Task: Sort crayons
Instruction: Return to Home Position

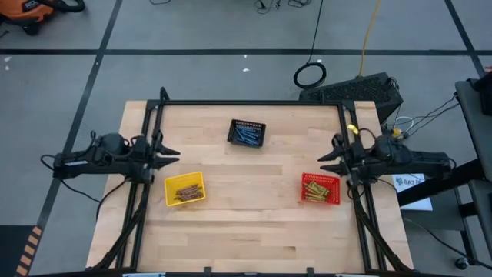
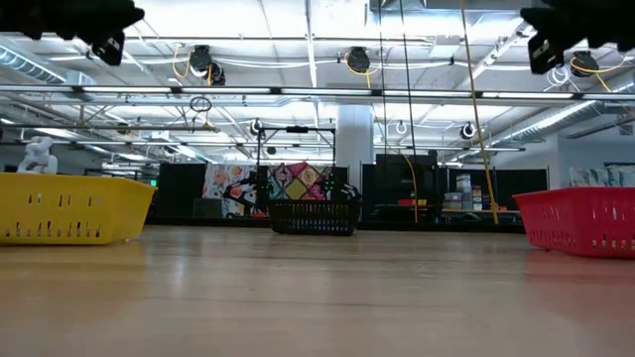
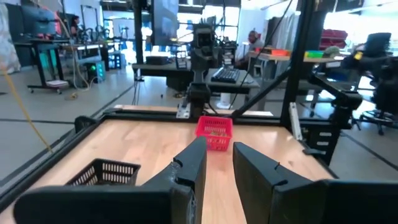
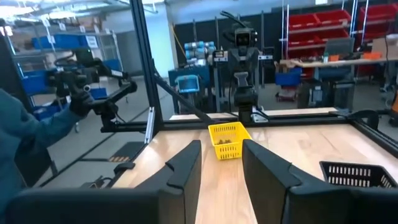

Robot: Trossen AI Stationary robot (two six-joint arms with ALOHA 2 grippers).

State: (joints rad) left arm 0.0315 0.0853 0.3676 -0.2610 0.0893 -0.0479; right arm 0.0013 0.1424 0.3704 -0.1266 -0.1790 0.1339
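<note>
Overhead, shows crayons (image 1: 247, 136) inside three baskets (image 1: 168, 189) on the wooden desk (image 1: 254, 223); wrist-level, shows left gripper (image 3: 219, 155) and right gripper (image 4: 221, 149) parted, empty, at opposite desk edges, workshop (image 3: 74, 37) beyond.

Pale blond wooden plank counter (image 1: 246, 231), striped by its board seams. On it, a black mesh plastic basket (image 1: 247, 123) of blue crayons (image 1: 247, 136), a yellow mesh plastic basket (image 1: 184, 178) of tan-brown crayons (image 1: 185, 191), and a red mesh plastic basket (image 1: 321, 178) of olive-yellow crayons (image 1: 317, 191). The metal frame (image 1: 254, 103) is black. The left gripper (image 3: 219, 144) and right gripper (image 4: 221, 143) have black fingers. The smooth floor (image 1: 192, 77) is grey with dark lines.
</note>
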